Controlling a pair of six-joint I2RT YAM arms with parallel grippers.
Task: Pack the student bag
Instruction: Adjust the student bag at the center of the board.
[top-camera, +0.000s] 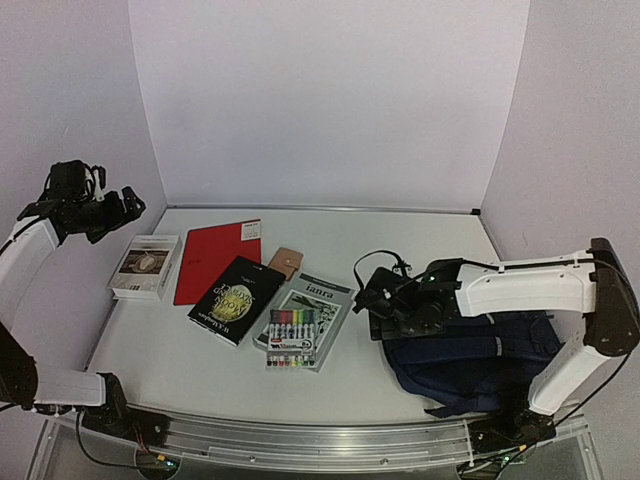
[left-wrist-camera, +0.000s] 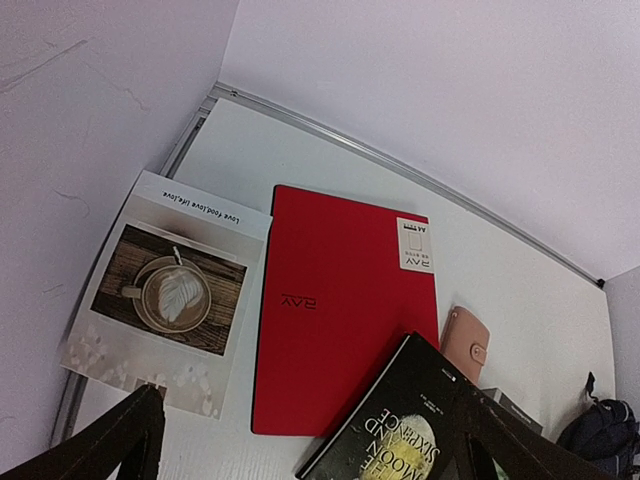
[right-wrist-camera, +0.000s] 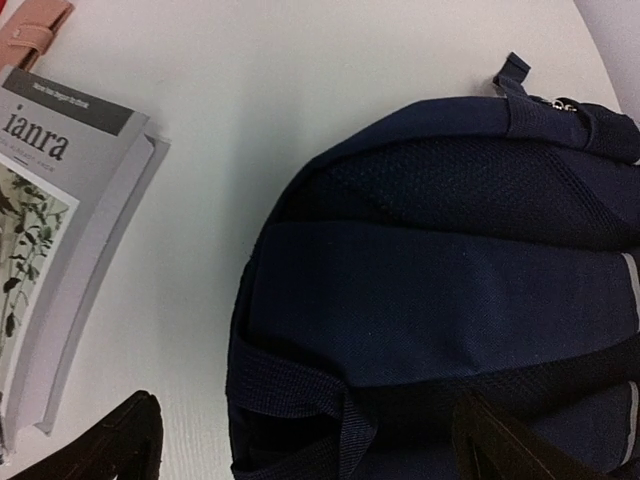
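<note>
Top view: student bag (top-camera: 478, 358) lies flat on the table (top-camera: 400, 240), near right, under the right arm. Right gripper (top-camera: 376, 300) sits at the bag's left end, released. Left gripper (top-camera: 124, 205) is raised at far left, beyond the coffee-picture book (top-camera: 146, 266). Left to right: red notebook (top-camera: 214, 258), black book (top-camera: 236, 298), pink card holder (top-camera: 286, 262), grey "ianra" book (top-camera: 318, 296) with a marker set (top-camera: 292, 336) on it.

Left wrist: left gripper (left-wrist-camera: 305, 405) fingers spread wide, grasping nothing, above the coffee-picture book (left-wrist-camera: 165, 290), red notebook (left-wrist-camera: 340, 300) and black book (left-wrist-camera: 395, 435).

Right wrist: right gripper (right-wrist-camera: 305, 420) fingers wide apart over the navy bag (right-wrist-camera: 450, 270), nothing pinched; "ianra" book (right-wrist-camera: 50, 200) to its left.
</note>
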